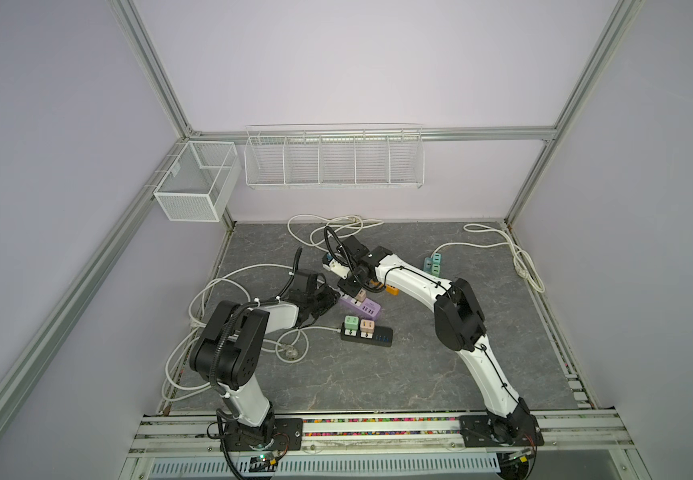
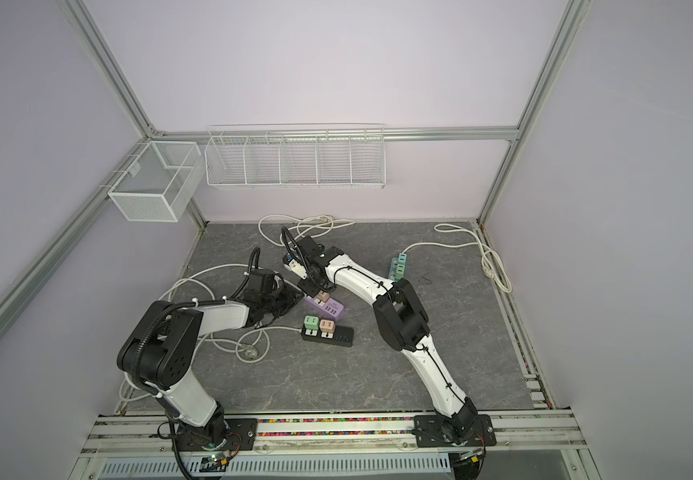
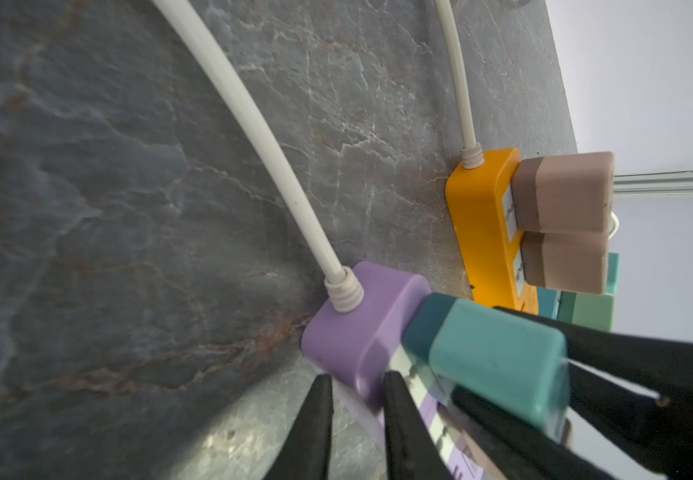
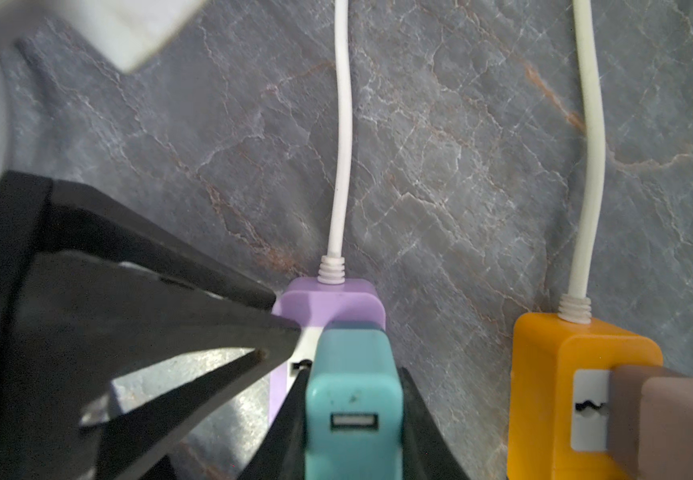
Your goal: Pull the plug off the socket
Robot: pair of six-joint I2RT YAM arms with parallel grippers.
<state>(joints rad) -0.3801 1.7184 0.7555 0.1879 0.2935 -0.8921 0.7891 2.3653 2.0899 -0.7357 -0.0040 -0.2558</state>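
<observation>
The socket is a purple power strip [image 1: 363,306] [image 2: 330,308] [image 3: 353,332] [image 4: 328,301] with a white cable, lying mid-table. A teal plug [image 3: 498,365] [image 4: 353,395] with a USB port stands in it near the cable end, its darker base against the strip's face. My right gripper [image 4: 353,370] [image 1: 349,286] [image 2: 309,286] is shut on this plug, one finger on each side. My left gripper [image 3: 357,415] [image 4: 274,340] [image 1: 334,297] [image 2: 297,297] is shut on the strip's side edge beside the plug. In both top views the grippers hide the teal plug.
A pink plug [image 1: 360,295] sits further along the purple strip. An orange strip [image 3: 482,228] [image 4: 552,395] with brown-pink plugs lies close beside it. A black strip [image 1: 378,336] with a green and a pink plug lies nearer the front. A teal strip [image 1: 434,266] and white cables [image 1: 515,257] lie around.
</observation>
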